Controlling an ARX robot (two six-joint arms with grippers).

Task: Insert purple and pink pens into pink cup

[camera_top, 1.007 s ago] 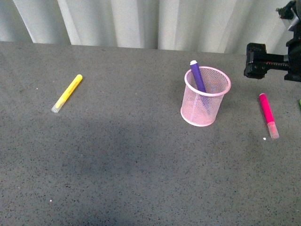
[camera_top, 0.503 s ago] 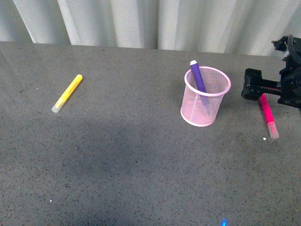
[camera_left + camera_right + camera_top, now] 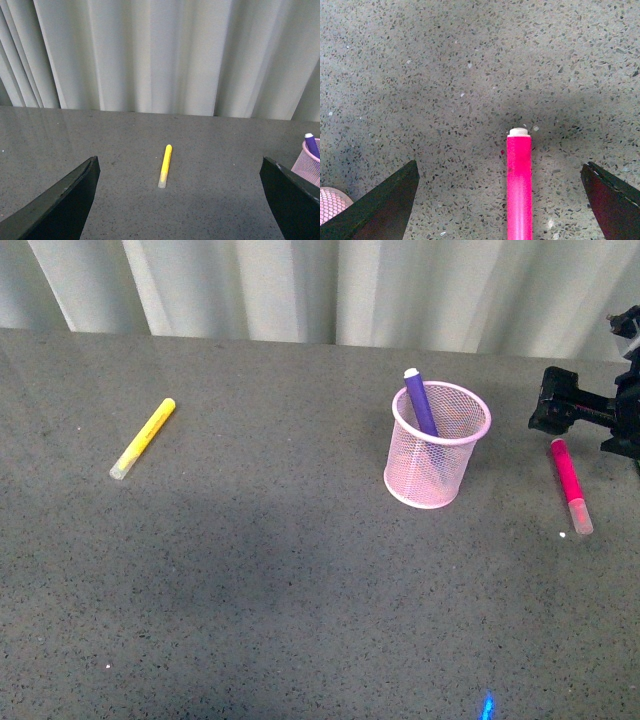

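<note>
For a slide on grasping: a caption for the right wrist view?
Open right gripper poised over the pink pen on the speckled table, pink cup just in view.

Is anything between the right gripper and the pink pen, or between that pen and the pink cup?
Nothing visible. The right gripper is open over the pink pen, with only bare table around it and on to the pink cup. The purple pen inside leaves most of the opening free.
</note>
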